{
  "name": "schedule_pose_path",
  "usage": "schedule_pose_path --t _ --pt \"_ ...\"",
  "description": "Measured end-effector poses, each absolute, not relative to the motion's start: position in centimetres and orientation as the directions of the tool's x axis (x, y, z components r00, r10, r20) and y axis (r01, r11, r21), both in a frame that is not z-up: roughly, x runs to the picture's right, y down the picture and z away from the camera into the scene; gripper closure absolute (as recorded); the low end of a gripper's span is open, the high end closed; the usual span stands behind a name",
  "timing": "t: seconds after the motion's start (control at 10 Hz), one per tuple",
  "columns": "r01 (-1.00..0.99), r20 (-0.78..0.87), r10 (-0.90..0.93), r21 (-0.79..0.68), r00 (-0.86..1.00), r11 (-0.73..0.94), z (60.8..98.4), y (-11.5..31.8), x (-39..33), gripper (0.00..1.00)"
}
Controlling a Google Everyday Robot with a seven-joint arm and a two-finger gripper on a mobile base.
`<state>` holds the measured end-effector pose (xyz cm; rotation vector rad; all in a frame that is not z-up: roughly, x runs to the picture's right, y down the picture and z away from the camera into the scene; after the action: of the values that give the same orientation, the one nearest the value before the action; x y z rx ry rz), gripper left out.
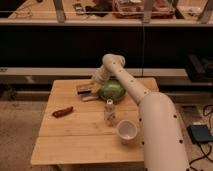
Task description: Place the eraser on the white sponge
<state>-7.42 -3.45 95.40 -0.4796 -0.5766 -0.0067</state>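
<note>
On a wooden table [75,145], the robot's gripper [89,89] reaches low over the far side, beside a green bowl [112,90]; whether its fingers are spread cannot be told. At the gripper are the eraser [84,90] and white sponge [89,97]. Nearer stand a small bottle [109,112] and white cup [127,131], a reddish-brown object [62,111] lying to the left.

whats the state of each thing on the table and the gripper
gripper: low at the table's far side, by the eraser; whether its fingers are spread cannot be told
eraser: at the gripper, by the white sponge
white sponge: flat, nothing on it
green bowl: upright
small bottle: standing
white cup: upright, mouth up
reddish-brown object: lying flat
</note>
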Motion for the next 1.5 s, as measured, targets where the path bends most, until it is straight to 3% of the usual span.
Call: schedule_pose_path --t 1.5 --pt "0.135 0.502 0.134 -0.464 0.854 0.875 94.8 -2.0 -7.3 1.0"
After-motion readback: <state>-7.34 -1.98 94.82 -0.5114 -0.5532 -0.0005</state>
